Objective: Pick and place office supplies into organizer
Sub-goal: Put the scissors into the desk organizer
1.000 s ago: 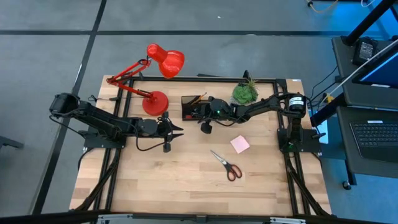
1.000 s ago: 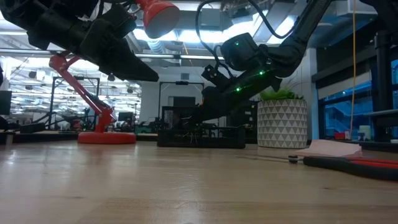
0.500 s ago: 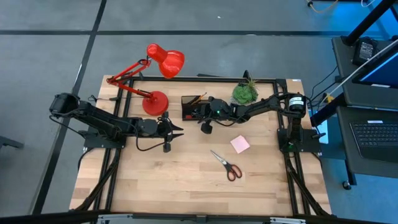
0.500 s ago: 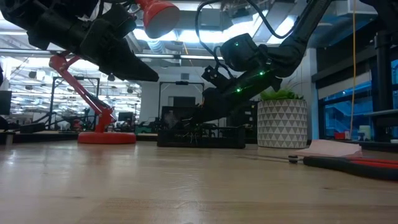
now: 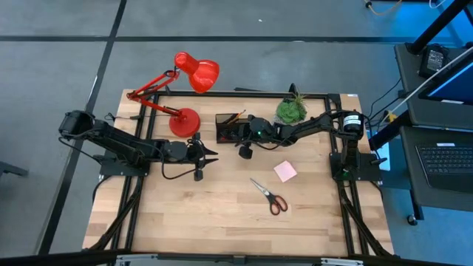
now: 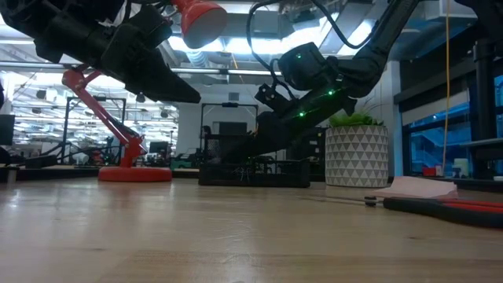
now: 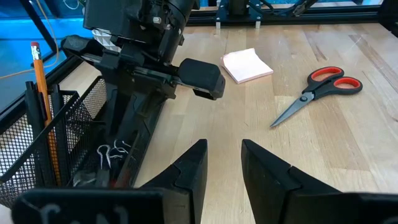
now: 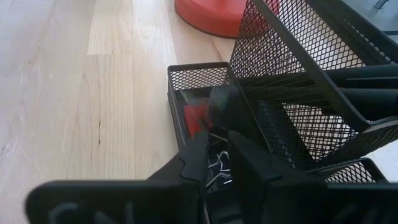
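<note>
Now the right gripper (image 8: 214, 158) dips into the organizer (image 8: 199, 78), tips slightly parted over a low compartment, silver clips (image 8: 217, 167) just below them and a red block (image 8: 196, 118) just beyond. Nothing visibly gripped. Left gripper (image 5: 211, 154) hovers open, empty, beside the lamp base (image 5: 184, 121). Scissors (image 5: 270, 196) and sticky-note pad (image 5: 285, 171) lie in front of the right gripper.

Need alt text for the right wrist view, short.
The right gripper reaches down into a low compartment of the black mesh organizer, fingers slightly apart over small clips with a red block just beyond. The red lamp base sits on the wooden table behind.
</note>
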Action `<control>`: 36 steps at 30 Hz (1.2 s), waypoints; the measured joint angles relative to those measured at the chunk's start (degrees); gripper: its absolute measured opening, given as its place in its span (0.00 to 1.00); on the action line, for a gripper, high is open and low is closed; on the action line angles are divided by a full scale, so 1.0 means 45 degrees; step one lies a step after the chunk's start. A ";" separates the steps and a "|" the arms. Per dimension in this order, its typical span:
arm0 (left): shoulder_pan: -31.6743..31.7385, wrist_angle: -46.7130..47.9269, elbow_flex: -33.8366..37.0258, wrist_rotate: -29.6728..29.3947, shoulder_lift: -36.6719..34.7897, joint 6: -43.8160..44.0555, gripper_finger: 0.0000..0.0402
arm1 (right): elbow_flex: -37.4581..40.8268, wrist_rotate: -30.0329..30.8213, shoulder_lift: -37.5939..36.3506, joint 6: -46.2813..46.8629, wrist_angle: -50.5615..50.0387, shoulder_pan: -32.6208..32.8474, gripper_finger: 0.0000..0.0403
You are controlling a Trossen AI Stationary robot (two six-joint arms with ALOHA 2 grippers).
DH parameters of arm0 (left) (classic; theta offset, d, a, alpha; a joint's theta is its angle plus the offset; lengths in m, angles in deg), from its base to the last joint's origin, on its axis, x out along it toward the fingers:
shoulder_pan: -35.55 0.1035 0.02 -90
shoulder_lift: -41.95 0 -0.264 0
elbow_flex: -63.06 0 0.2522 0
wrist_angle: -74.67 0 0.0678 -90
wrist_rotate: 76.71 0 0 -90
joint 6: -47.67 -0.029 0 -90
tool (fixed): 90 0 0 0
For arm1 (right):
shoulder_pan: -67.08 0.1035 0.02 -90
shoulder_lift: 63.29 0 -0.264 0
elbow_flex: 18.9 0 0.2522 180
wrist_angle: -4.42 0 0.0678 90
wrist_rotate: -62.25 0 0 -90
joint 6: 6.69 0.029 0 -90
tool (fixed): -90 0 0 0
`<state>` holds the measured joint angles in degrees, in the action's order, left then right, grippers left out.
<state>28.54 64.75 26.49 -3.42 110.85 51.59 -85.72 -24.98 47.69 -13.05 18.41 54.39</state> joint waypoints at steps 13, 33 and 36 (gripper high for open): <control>0.0000 0.0133 0.0000 0.0002 0.0000 0.0303 0.23 | 0.0000 -0.0005 -0.1140 0.0005 -0.2319 0.0416 0.22; 0.0000 0.0272 0.0000 0.0005 0.0000 0.0539 0.23 | -0.0005 -0.3215 -0.6267 0.1657 -1.2958 0.2256 0.22; 0.0000 0.0272 0.0000 0.0005 0.0000 0.0539 0.23 | 0.0000 -0.3219 -0.6295 0.3044 -1.4009 0.2471 0.22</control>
<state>28.54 65.98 26.49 -3.40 110.85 54.02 -85.72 -39.47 19.36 0.64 -44.63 65.51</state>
